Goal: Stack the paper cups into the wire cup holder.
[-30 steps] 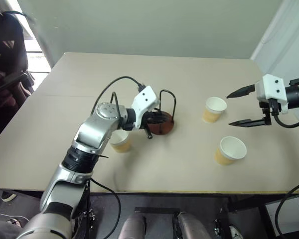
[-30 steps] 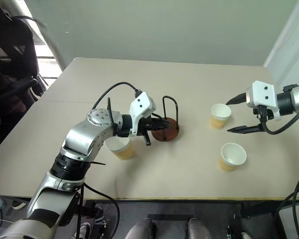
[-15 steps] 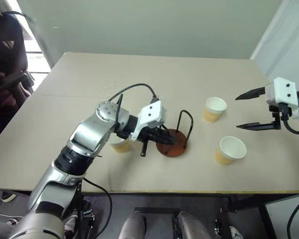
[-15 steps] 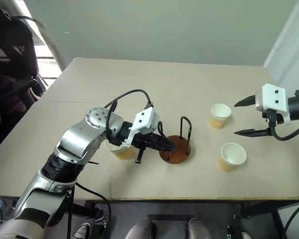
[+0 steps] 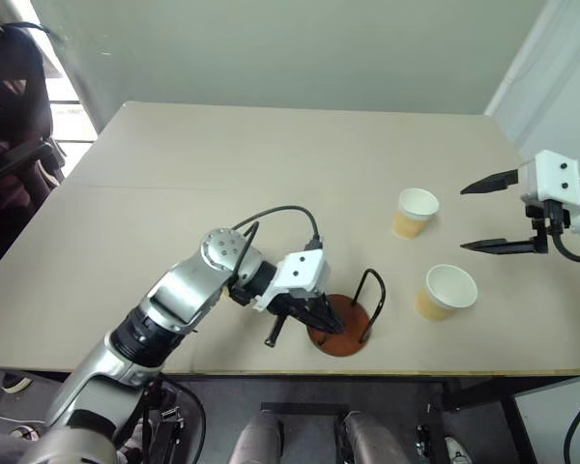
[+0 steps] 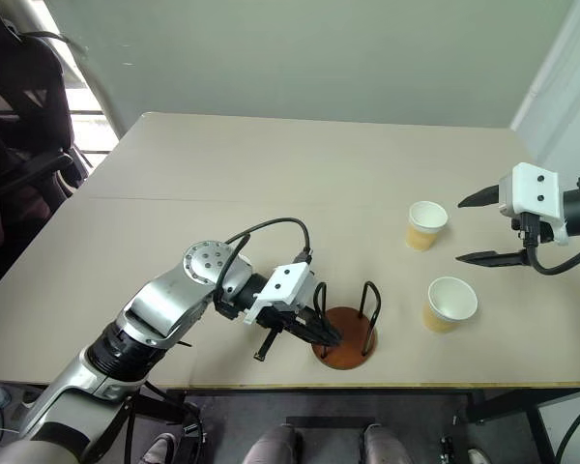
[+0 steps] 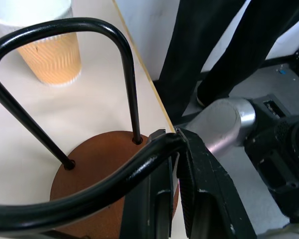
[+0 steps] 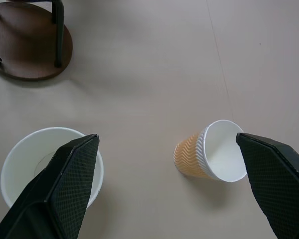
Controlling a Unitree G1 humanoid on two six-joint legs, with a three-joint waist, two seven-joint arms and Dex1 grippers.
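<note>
The wire cup holder (image 6: pixel 344 333) now sits at the table's (image 5: pixel 271 174) near edge, dragged there from mid-table by the left gripper (image 6: pixel 321 334), clamped on one wire loop. Two paper cups (image 5: pixel 415 213) (image 5: pixel 445 291) stand upright to its right; the third seems hidden behind the left arm. The right gripper (image 5: pixel 491 214) hovers beside them, fingers spread and empty.

The left arm (image 5: pixel 188 290) is silver metal with black joint rings and a round cap (ringed with small screws) at the elbow. A black cable (image 5: pixel 271 215) loops to its white wrist block (image 5: pixel 304 274). The right gripper (image 5: pixel 498 213) has a white block and black tapered fingers (image 8: pixel 72 174), pads cross-hatched.
</note>
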